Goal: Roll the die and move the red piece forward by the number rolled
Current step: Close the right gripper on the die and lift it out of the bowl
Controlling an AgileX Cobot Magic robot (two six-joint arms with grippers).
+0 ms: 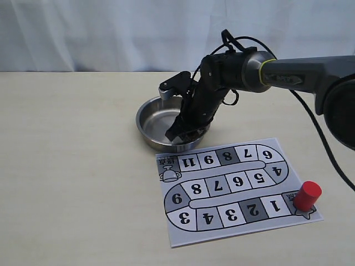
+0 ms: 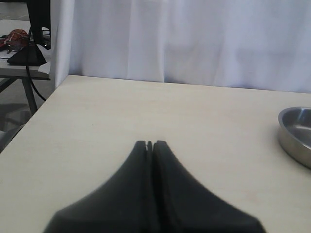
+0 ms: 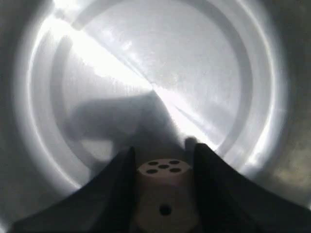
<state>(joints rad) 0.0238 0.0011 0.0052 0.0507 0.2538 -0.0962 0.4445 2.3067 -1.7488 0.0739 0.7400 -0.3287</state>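
A numbered board lies on the tabletop, a steel bowl just beside it. The left claw hangs pressed together. The right claw reaches into the bowl. The red piece stands on the board's corner beside square 1. The die sits pinched in the right claw.

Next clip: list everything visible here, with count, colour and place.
die: 1, tan with dark pips, in the bowl, between the right gripper's fingers
red piece: 1, red, on the board's corner beside square 1
board: 1, white paper, grey and white numbered squares, on the table beside the bowl
bowl: 1, silver metal, mid-table
table: 1, pale wood
curtain: 1, white, behind the table
left gripper: 1, black, shut, above bare table
right gripper: 1, black, down in the bowl, closed on the die
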